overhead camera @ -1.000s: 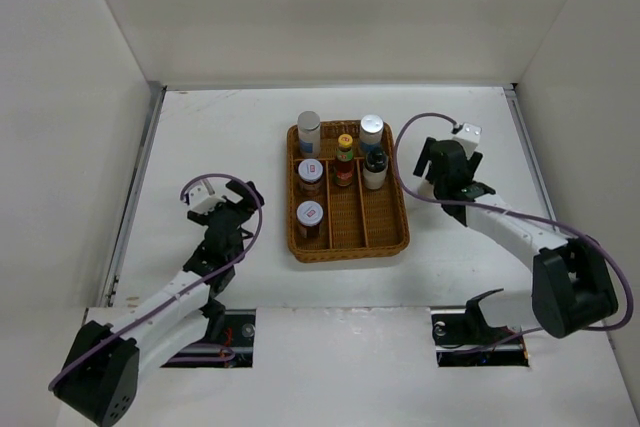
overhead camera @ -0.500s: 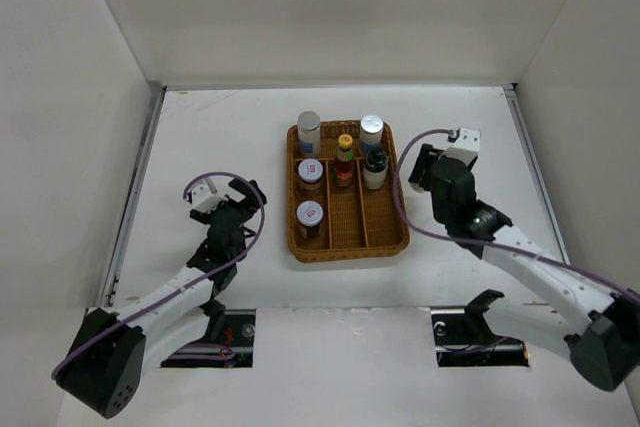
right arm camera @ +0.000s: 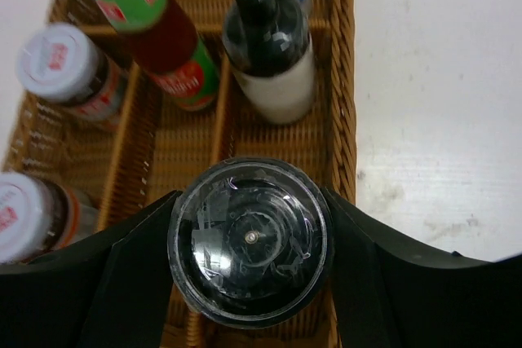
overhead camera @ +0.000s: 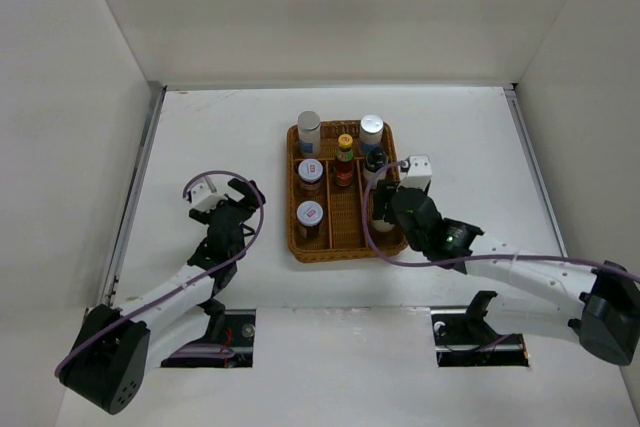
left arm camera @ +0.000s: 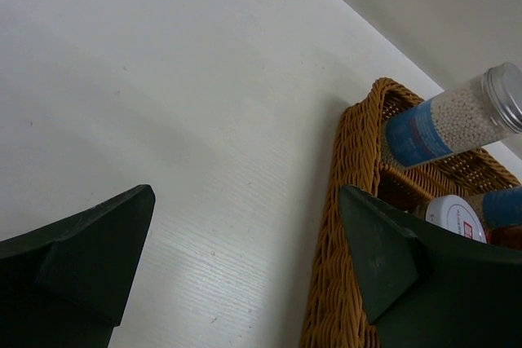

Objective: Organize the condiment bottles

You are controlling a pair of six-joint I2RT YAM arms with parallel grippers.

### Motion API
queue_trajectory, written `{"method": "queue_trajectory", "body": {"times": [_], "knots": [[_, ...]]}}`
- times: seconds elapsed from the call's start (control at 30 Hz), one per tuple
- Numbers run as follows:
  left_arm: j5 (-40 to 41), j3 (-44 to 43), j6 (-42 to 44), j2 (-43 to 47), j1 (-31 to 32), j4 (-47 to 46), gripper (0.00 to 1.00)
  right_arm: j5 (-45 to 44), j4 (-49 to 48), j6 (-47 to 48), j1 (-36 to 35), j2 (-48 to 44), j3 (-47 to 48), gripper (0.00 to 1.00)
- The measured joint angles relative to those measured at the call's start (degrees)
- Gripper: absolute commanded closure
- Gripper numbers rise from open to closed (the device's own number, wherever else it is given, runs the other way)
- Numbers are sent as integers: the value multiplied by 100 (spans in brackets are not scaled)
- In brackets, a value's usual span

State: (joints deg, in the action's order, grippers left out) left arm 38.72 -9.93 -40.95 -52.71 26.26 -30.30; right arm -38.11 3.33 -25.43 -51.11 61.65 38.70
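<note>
Placement is the step in hand, by my reading. From the top view, your right pincer [overhead camera: 386, 209] sits over the near end of the right compartment of the basket [overhead camera: 335, 255]. 6 bottles already stand in the basket, ahead of that pincer and to its left. What it carries is mostly hidden under the wrist. Your left pincer [overhead camera: 240, 199] hangs over the bare surface [overhead camera: 220, 127], with the basket well apart on that pincer's right.

In the left wrist view the 2 fingers are spread wide with nothing between them. The basket's wicker wall lies just off the right finger, and a silver-topped shaker [left arm camera: 449, 116] stands beyond it.

In the right wrist view the fingers are clamped on either side of a black-capped bottle [right arm camera: 249, 238], held upright. Another black-capped bottle [right arm camera: 269, 38] stands just ahead of the pincer in the same compartment. The red sauce bottle [right arm camera: 167, 42] is ahead and to its left, with 2 brown jars [right arm camera: 61, 63] further left. You cannot tell from here whether the held base touches the wicker floor.

Next, you would want to lower it straight down, keeping off the black-capped bottle ahead and the wall on the right. Release only once it sits, then lift clear vertically.
</note>
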Motion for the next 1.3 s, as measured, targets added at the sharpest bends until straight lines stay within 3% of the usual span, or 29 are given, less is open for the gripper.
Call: {"method": "queue_trajectory", "body": {"times": [0.1, 0.17, 0.3, 0.43, 0.57, 0.8, 1.03, 1.3], "knots": [[-31, 0, 0, -13, -37, -2, 0, 44, -96, -118, -2, 186, -297, 47], [-46, -2, 0, -70, -74, 4, 0, 48, -352, -216, -2, 267, -509, 38], [-83, -22, 0, -199, -114, 127, 0, 20, -728, -275, -28, 280, -643, 0], [-131, -109, 4, -332, -149, 271, 0, 20, -780, -284, -72, 85, -704, 0], [-133, -186, 22, -339, -162, 428, 0, -2, -815, -267, 59, -758, -763, 0], [-374, -282, 20, -505, -232, 564, 0, -114, -1314, -568, 1558, -2065, -1255, 0], [-723, -479, -31, -796, -254, 837, 0, 149, -1467, -1211, 3047, -1700, -1781, 0], [-977, -946, -63, -1051, -48, 1128, 0, 619, -2022, -1338, 3228, -1493, -2218, 0]]}}
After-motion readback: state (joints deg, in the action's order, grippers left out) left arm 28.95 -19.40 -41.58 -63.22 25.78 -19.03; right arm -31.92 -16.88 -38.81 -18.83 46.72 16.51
